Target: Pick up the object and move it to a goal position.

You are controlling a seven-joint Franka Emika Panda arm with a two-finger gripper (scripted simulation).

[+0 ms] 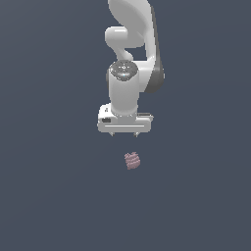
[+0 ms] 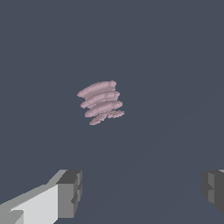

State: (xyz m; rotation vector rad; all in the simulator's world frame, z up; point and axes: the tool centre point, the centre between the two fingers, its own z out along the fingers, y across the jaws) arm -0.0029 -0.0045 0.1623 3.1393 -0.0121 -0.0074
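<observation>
The object [image 1: 132, 160] is a small dusty-pink lump with ridged, layered sides, lying on the dark grey-blue floor. It also shows in the wrist view [image 2: 101, 102]. My white gripper [image 1: 125, 134] hangs above it, a little toward the exterior view's left, and does not touch it. In the wrist view the gripper [image 2: 142, 192] has its two grey fingertips [image 2: 70, 194] far apart, open and empty, with the lump well clear of them.
The white arm [image 1: 131, 49] rises behind the gripper to the top of the exterior view. The flat dark floor [image 1: 49, 196] surrounds the lump on all sides.
</observation>
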